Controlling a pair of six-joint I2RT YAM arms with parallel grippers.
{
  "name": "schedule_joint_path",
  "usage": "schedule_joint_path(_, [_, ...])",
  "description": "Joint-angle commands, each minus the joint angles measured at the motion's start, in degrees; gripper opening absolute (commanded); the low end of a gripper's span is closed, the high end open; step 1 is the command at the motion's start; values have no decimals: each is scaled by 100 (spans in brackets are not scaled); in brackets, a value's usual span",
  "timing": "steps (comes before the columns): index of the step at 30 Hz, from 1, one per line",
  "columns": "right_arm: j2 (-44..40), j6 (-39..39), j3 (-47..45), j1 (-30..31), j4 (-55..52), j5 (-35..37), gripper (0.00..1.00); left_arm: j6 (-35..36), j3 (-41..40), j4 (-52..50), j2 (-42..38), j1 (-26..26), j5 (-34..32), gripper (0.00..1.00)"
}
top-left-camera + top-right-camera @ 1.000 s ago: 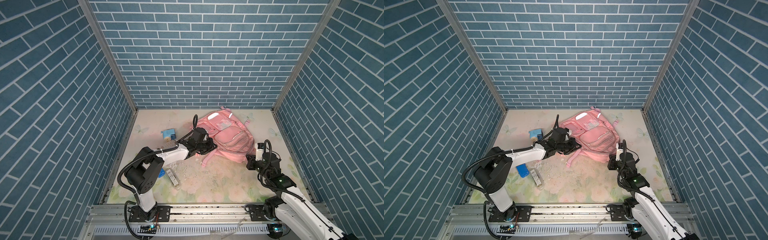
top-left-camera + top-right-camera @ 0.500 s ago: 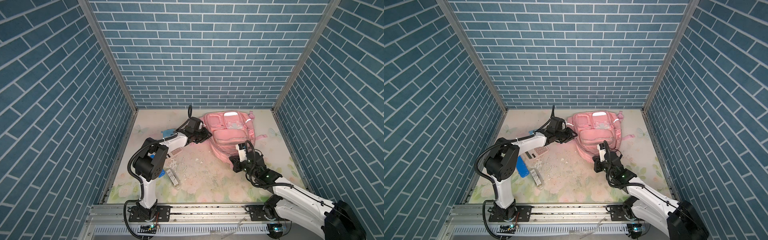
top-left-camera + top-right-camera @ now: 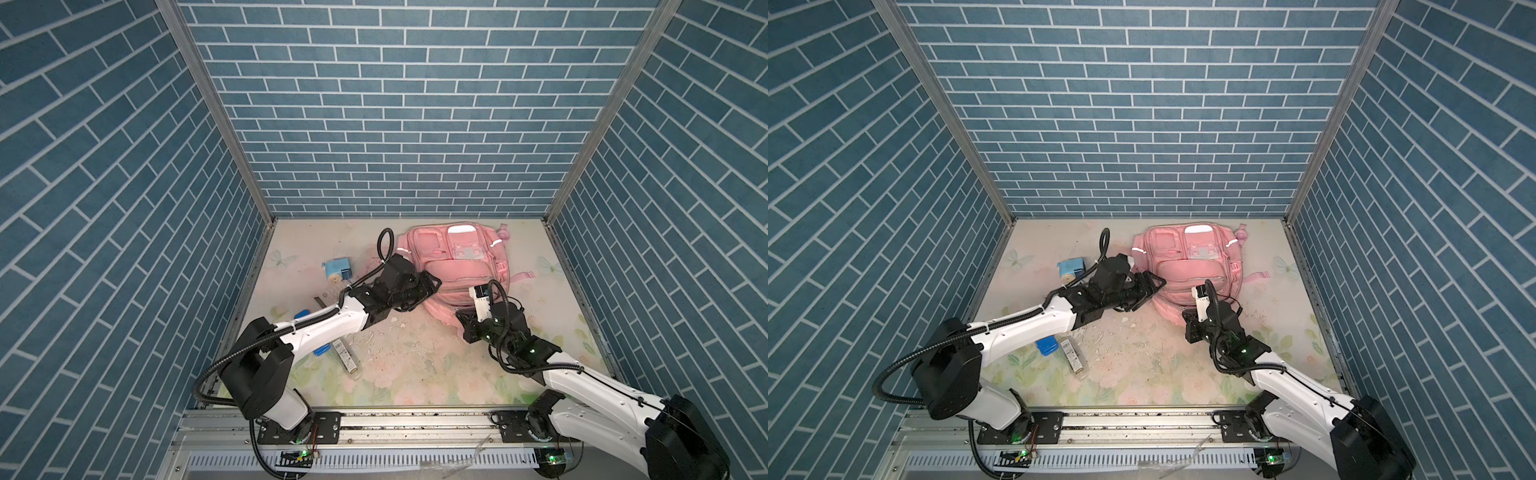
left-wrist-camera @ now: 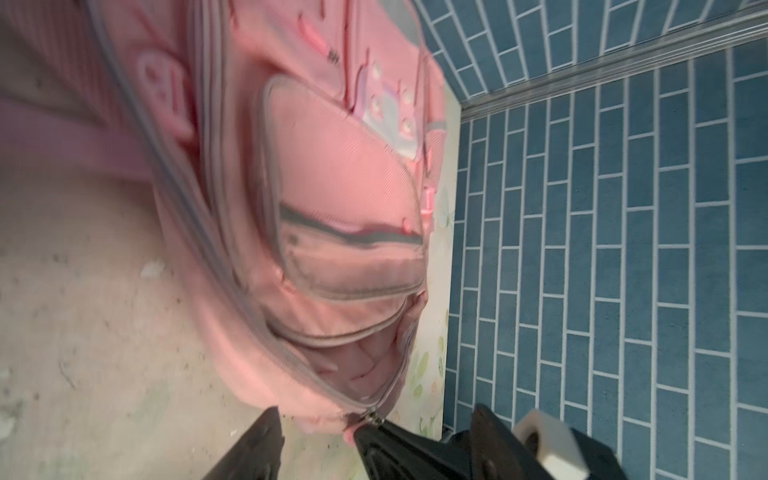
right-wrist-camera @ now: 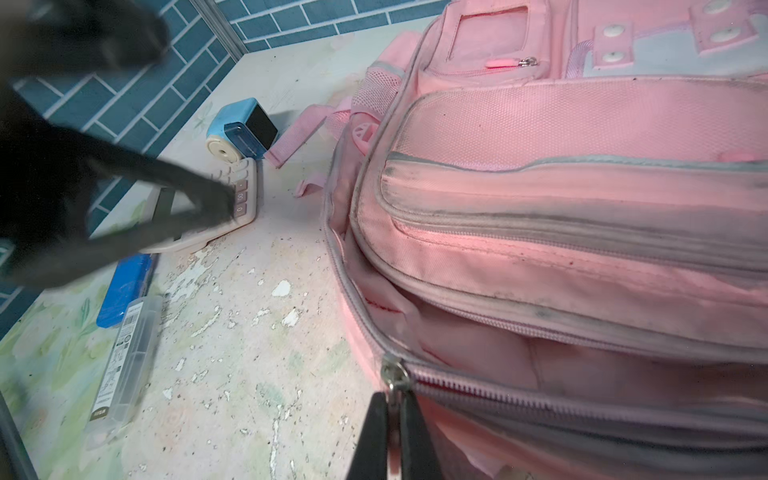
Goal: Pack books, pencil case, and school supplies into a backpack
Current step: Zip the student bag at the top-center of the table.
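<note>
Fingers (image 5: 376, 436), right gripper (image 5: 390, 409): pressed together on the small metal zipper pull (image 5: 392, 374) of the main compartment. They hold nothing else.

Fingers (image 4: 262, 440), left gripper (image 3: 430, 291): spread wide and empty at the bag's near left corner. Whether either touches the fabric cannot be told.

Item 1. Pale pink fabric backpack (image 3: 453, 266): lies on its back, front pockets up, at the far middle of the floral-printed tabletop (image 3: 415, 365), close to the back wall. The main zip is part-open round the near corner and pink lining shows. The teeth beyond the pull are closed.

Item 2. Light blue boxy pencil sharpener (image 3: 337, 269): on the table, apart from the backpack on its left.

Item 3. White calculator with grey keys (image 5: 245, 195): just beside the sharpener, below the left arm and partly hidden.

Item 4. Flat blue plastic case (image 5: 124, 286) and clear oblong plastic box with a printed label (image 5: 124, 357): they lie together, nearer the robot.

Item 5. Book: none in view.

Hazards, as judged:
- Nothing pins the bag, so a tug on the zip could drag the whole backpack instead of running the slider.
- The pull is small and smooth. The narrow fingertips could slip off under load, most likely where the track curves.
- Both grippers crowd one corner, so a closing or advancing left finger could strike the right gripper or knock the pull free.
- Slack lining beside the teeth could snag in the slider.
- A low sweep of the left arm could shove the calculator and sharpener.
</note>
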Motion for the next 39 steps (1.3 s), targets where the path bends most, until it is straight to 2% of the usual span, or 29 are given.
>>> schedule_joint_path(1, [-233, 87, -29, 61, 429, -63, 0, -1166, -276, 519, 188, -297, -436, 72])
schedule_joint_path(4, [-238, 63, -51, 77, 402, -76, 0, -1333, -179, 568, 359, -523, -641, 72])
schedule_joint_path(13, [-215, 23, -126, 212, 393, 30, 0, -1543, 119, 551, 712, -661, -1014, 72])
schedule_joint_path(17, [-225, -27, -179, 231, 401, 99, 0, -1650, 129, 646, 967, -612, -1077, 66])
schedule_joint_path(19, [-218, -44, -200, 239, 398, 129, 0, -1621, 145, 795, 1109, -570, -916, 60])
schedule_joint_path(25, [-85, -113, -160, 291, 460, 172, 0, -1523, 83, 1030, 1176, -519, -833, 18])
schedule_joint_path(28, [-75, -168, -116, 326, 413, 289, 0, -1294, 56, 904, 1076, -401, -807, 2])
schedule_joint_path(31, [-176, -193, -46, 327, 198, 575, 0, -1107, -114, 819, 909, -233, -655, 0])
schedule_joint_path(34, [-385, 71, -8, 319, -203, 1232, 0, -873, -419, 821, 628, 40, -388, 0])
schedule_joint_path(39, [-876, 232, -216, 80, -503, 1800, 0, -62, -649, 543, 350, 701, 548, 0])
